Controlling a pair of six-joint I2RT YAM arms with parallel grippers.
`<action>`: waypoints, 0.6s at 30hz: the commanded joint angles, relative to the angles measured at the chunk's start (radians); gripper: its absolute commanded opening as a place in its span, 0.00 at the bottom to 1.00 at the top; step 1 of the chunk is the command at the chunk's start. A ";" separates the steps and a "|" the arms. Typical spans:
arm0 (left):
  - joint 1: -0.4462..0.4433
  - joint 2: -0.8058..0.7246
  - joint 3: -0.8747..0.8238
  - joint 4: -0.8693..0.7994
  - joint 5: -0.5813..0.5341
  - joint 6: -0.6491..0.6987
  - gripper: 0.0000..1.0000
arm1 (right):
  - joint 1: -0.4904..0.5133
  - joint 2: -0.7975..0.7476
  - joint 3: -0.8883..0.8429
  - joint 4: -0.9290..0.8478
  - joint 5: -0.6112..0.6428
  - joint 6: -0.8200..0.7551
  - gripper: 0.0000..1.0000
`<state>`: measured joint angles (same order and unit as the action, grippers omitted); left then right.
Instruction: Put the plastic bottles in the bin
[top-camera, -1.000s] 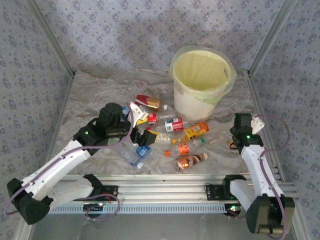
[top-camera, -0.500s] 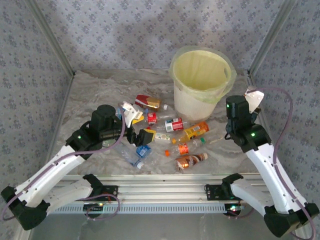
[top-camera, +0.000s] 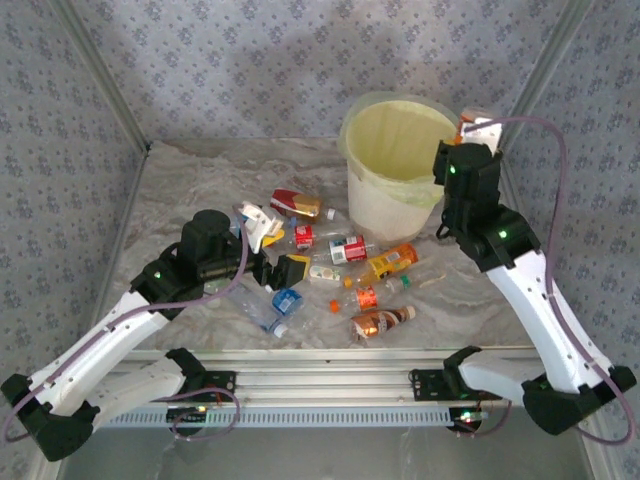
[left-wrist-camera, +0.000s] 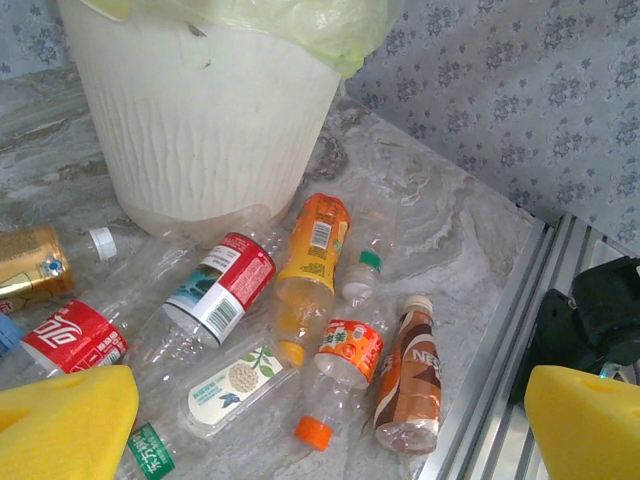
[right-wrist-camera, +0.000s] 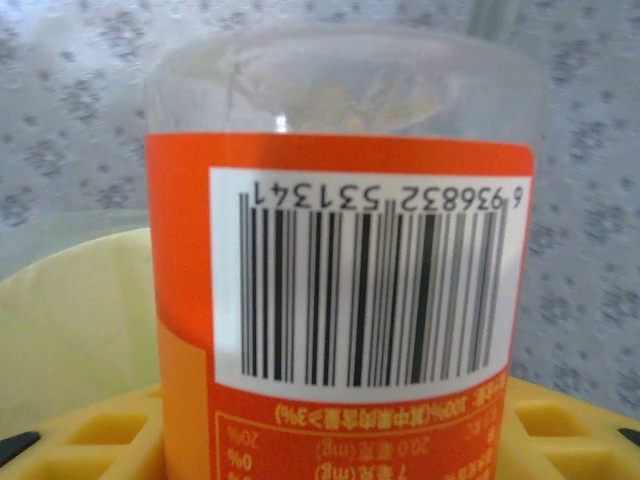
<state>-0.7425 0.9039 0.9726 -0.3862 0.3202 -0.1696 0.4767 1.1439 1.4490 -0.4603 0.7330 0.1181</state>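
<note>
Several plastic bottles (top-camera: 345, 265) lie scattered on the marble table in front of the bin (top-camera: 385, 200), a cream bucket with a yellow-green bag. My left gripper (top-camera: 278, 248) hangs open over the left of the pile; between its yellow pads (left-wrist-camera: 60, 420) I see an orange-capped clear bottle (left-wrist-camera: 345, 355), a brown bottle (left-wrist-camera: 410, 375) and a red-and-white labelled one (left-wrist-camera: 222, 285). My right gripper (top-camera: 478, 128) is raised at the bin's right rim, shut on an orange-labelled clear bottle (right-wrist-camera: 340, 260) that hides most of the bag (right-wrist-camera: 70, 320) behind it.
Patterned walls enclose the table on three sides. An aluminium rail (top-camera: 330, 375) runs along the near edge, by the arm bases. The bin's wall (left-wrist-camera: 200, 120) stands just behind the pile in the left wrist view, with a gold bottle (left-wrist-camera: 30, 265) at far left.
The right arm has risen from the table's right side up to the bin's rim, carrying its bottle. The left arm shifted slightly left early on, then stayed still and open.
</note>
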 joint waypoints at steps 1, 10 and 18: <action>-0.005 -0.003 0.018 0.018 -0.012 -0.024 1.00 | 0.005 0.064 0.096 -0.003 -0.151 -0.077 0.52; -0.006 0.004 0.029 0.007 -0.027 -0.039 1.00 | -0.049 0.248 0.253 -0.093 -0.342 -0.096 0.51; -0.005 0.025 0.032 0.012 -0.030 -0.054 1.00 | -0.127 0.425 0.435 -0.266 -0.497 -0.061 0.50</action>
<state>-0.7425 0.9283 0.9726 -0.3866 0.2981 -0.2092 0.3634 1.5272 1.8038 -0.6266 0.3141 0.0448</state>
